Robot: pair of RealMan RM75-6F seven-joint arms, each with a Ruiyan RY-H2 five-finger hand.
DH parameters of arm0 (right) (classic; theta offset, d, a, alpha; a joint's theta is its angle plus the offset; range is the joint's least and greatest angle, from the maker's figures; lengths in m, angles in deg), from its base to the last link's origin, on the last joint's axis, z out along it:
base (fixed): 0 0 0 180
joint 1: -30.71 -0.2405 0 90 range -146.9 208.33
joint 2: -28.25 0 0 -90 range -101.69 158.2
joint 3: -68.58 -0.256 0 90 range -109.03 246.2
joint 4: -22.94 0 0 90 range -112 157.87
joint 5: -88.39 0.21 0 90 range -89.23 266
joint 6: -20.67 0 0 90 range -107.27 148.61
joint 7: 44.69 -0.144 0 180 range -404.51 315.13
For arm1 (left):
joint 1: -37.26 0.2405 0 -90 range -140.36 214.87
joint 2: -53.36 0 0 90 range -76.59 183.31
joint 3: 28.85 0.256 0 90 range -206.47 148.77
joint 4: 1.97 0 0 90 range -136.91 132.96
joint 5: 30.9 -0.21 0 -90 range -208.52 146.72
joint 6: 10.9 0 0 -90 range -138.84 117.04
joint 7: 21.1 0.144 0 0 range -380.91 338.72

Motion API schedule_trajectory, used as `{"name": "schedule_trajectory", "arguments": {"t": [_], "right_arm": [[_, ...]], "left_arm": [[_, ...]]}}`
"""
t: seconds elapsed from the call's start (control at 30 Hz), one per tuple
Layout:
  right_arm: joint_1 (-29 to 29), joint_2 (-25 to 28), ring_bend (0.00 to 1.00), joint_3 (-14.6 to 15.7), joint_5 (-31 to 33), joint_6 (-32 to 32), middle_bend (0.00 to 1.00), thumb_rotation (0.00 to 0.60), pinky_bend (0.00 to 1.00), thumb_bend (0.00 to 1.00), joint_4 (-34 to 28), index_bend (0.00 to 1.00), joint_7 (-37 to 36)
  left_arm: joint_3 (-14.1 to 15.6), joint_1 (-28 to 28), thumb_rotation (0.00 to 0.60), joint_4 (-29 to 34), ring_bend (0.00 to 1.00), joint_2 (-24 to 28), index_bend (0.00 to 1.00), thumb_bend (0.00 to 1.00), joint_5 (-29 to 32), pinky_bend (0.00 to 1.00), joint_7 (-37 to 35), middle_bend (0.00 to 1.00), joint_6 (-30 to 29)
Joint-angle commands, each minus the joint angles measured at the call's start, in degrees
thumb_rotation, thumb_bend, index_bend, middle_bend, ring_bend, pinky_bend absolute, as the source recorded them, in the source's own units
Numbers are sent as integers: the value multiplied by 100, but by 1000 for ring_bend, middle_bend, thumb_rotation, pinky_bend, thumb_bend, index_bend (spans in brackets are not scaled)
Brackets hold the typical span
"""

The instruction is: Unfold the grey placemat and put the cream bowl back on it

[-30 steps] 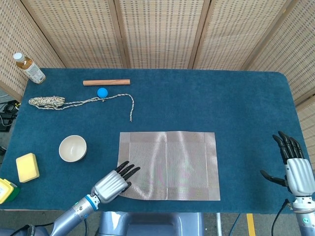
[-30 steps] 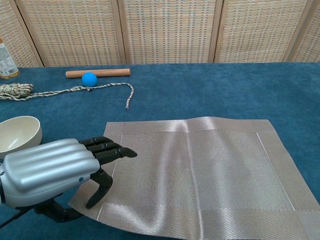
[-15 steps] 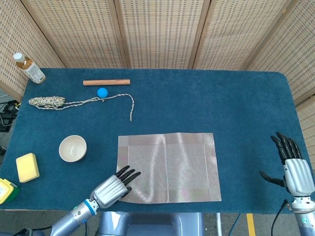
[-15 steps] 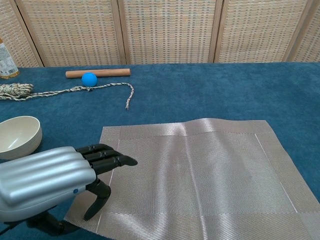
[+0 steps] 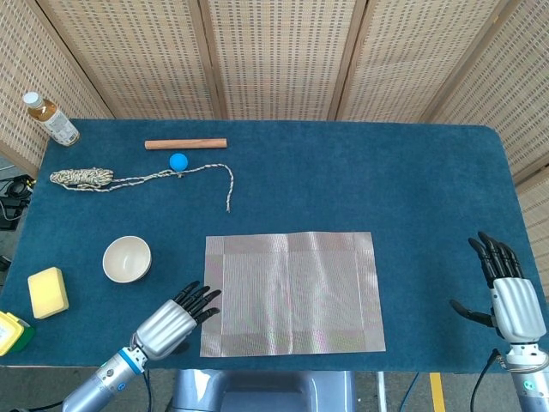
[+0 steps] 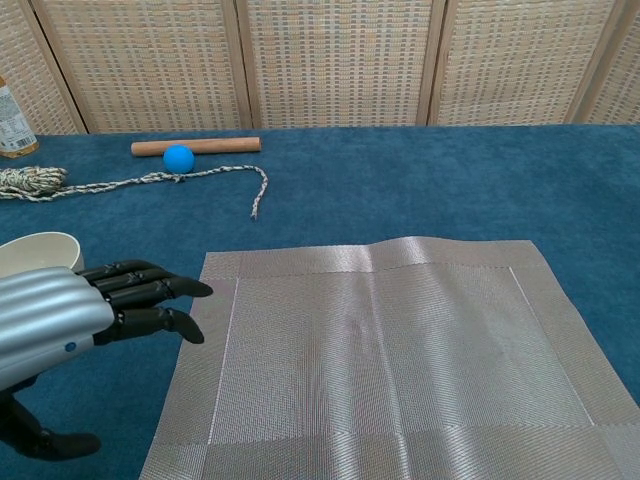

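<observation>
The left hand (image 5: 171, 318) has slid off the grey placemat (image 5: 292, 292) since a second ago and now hovers just beside the mat's near left corner, fingers stretched out and slightly apart, holding nothing. The mat, rumpled and skewed before, now lies spread flat on the blue table (image 5: 412, 189) with soft creases down its middle. The cream bowl (image 5: 127, 258) stands upright on the table to the left of the mat, apart from it; in the chest view the left hand (image 6: 70, 315) partly covers it. The right hand (image 5: 506, 287) is well to the right of the mat, upright, fingers extended and empty. Beyond the mat lie a rope (image 5: 129, 178), a blue ball (image 5: 178, 161) and a wooden stick (image 5: 185, 143). Left of the bowl sits a yellow sponge (image 5: 47, 292); a bottle (image 5: 50, 118) stands at the far left corner.
</observation>
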Motion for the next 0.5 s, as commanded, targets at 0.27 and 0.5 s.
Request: {"name": "schedule_trajectory", "arguments": {"t": [0.27, 0.5], "right_arm": [[9, 15, 0, 34, -60, -20, 0, 600, 0, 196, -37, 0, 22], [17, 19, 0, 63, -108, -35, 0, 600, 0, 196, -67, 0, 51]], "left_arm": [[-276, 593, 600, -204, 0, 727, 211, 187, 131, 0, -630, 0, -1123], [-729, 811, 600, -1087, 0, 651, 289, 190, 660, 0, -887, 0, -1344]]}}
